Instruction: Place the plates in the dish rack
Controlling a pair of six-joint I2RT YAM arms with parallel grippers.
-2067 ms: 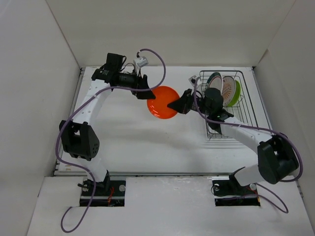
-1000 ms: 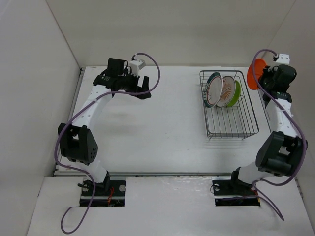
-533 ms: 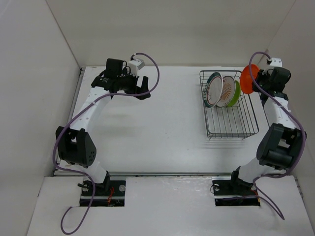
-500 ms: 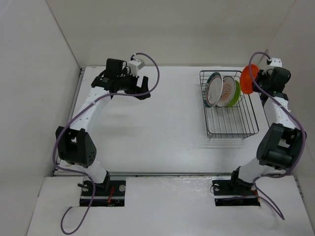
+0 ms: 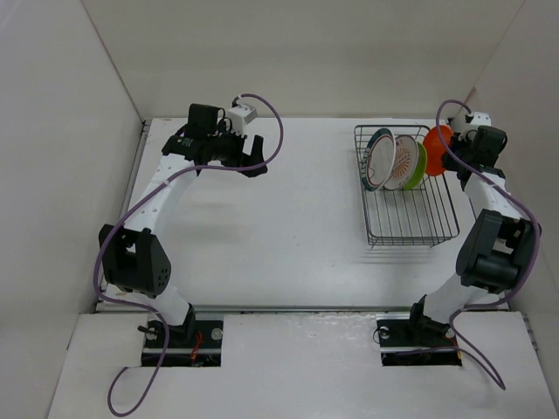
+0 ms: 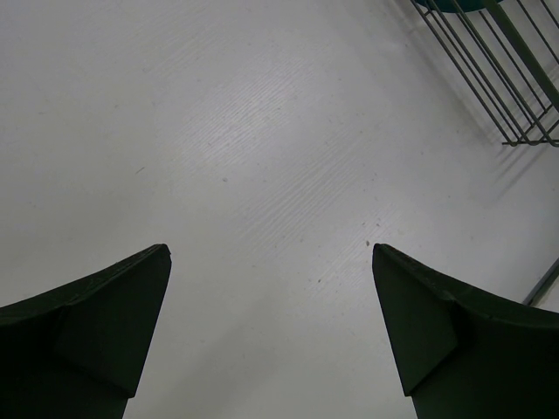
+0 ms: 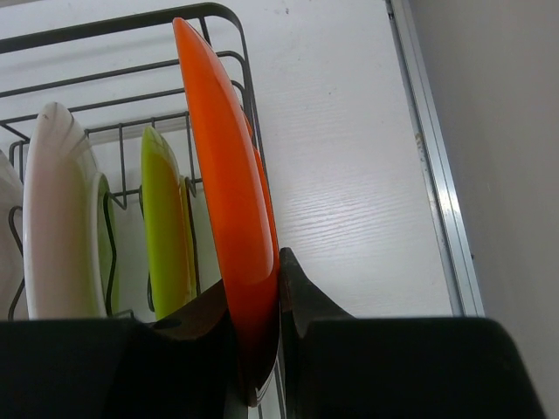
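The dark wire dish rack [image 5: 409, 218] stands at the right of the table. Three plates stand on edge in its far end: white with teal rim [image 5: 376, 155], white with orange pattern [image 5: 403, 160], lime green [image 5: 421, 162]. My right gripper [image 5: 456, 150] is shut on the orange plate [image 5: 437, 142] and holds it on edge at the rack's far right corner. In the right wrist view the orange plate [image 7: 229, 192] is just right of the lime green plate [image 7: 164, 218]. My left gripper [image 5: 253, 157] is open and empty at the far left, above bare table.
White walls close in the table on the left, back and right. The right wall and the table's metal edge strip [image 7: 434, 166] lie close beside my right gripper. A corner of the rack [image 6: 515, 78] shows in the left wrist view.
My right gripper has carried the orange plate from the table's middle round to the far right, then left and down to the rack's far right corner. My left gripper let it go and drew back.
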